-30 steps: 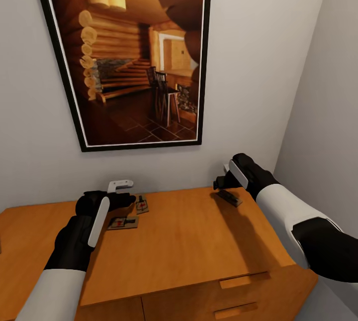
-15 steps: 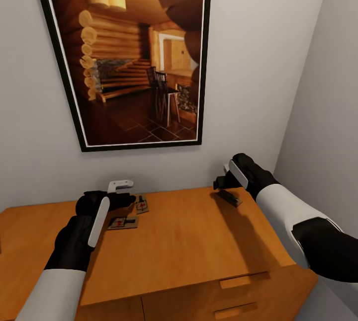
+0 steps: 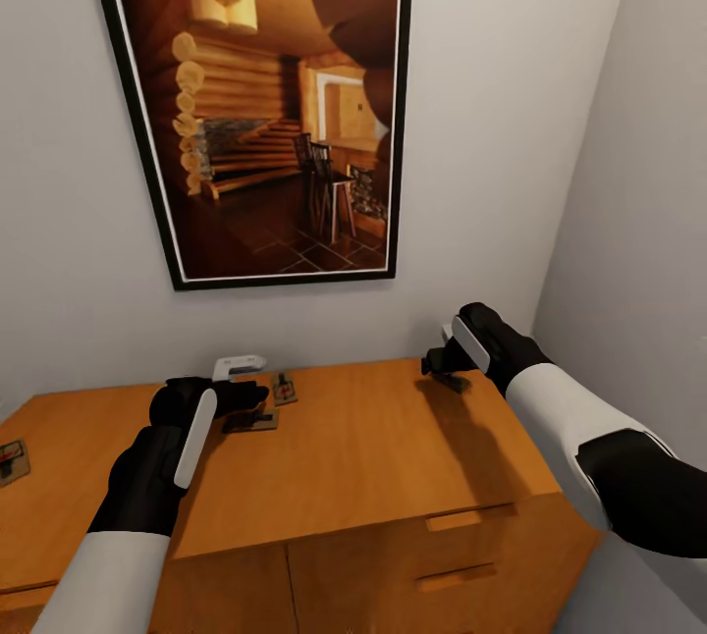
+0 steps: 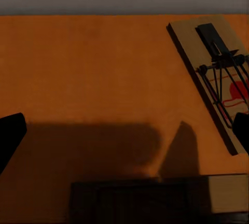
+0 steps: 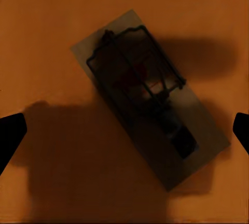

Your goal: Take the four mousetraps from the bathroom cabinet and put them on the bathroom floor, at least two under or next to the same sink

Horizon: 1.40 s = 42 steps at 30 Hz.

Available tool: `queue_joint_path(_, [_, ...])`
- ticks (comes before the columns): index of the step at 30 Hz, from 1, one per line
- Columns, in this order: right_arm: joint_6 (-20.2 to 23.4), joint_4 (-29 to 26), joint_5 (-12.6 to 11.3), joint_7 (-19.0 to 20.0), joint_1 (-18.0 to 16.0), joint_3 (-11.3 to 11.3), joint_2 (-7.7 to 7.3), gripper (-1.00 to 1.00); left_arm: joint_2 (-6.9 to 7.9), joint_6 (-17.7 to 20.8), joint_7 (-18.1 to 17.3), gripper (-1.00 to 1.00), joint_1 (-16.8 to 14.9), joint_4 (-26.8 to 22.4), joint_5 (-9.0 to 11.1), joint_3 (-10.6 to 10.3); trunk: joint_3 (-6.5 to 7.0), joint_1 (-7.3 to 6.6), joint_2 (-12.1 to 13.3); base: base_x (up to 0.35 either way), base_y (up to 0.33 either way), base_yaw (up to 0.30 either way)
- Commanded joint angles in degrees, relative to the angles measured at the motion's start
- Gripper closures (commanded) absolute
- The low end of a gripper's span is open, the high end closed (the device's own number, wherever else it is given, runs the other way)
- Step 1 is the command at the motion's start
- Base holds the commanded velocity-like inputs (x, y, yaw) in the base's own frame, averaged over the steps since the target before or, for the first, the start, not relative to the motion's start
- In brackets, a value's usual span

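Both your end effectors stand wide — the left end effector (image 3: 257, 396) over two mousetraps (image 3: 249, 421), the right end effector (image 3: 442, 369) over a third mousetrap (image 5: 150, 115) on the cabinet (image 3: 373, 457).

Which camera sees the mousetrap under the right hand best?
The right wrist view: that mousetrap lies large and whole on the cabinet top, between the right hand's fingertips. In the head view it is a small dark sliver beneath the hand.
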Motion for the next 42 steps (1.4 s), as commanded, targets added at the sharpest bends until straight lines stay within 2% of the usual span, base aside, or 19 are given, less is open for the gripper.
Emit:
queue_joint_path(1, [0.17,-0.08,-0.63,-0.48,-0.05,0.42,-0.07,-1.0,-0.05,0.23,0.54,-1.0,-0.04,-0.04,0.61,0.08,-0.07,-0.01,-0.04,-0.066,0.0,0.0])
queue_joint_path(34, [0.17,-0.07,0.05,-0.56,-0.05,0.83,-0.37,-1.0,-0.04,0.23,0.54,-1.0,-0.04,0.11,0.56,0.02,-0.07,-0.01,-0.04,-0.008,0.0,0.0])
queue_joint_path(37, [0.17,-0.08,0.06,-0.56,-0.05,2.27,-0.5,-1.0,-0.04,0.23,0.54,-1.0,-0.04,0.22,0.57,0.05,-0.07,-0.01,-0.04,0.0,0.0,0.0])
queue_joint_path(42, [0.17,-0.09,-0.06,-0.3,-0.05,7.67,-0.62,-1.0,-0.05,0.23,0.51,-1.0,-0.04,0.36,0.6,0.03,-0.07,-0.01,-0.04,0.0,0.0,0.0])
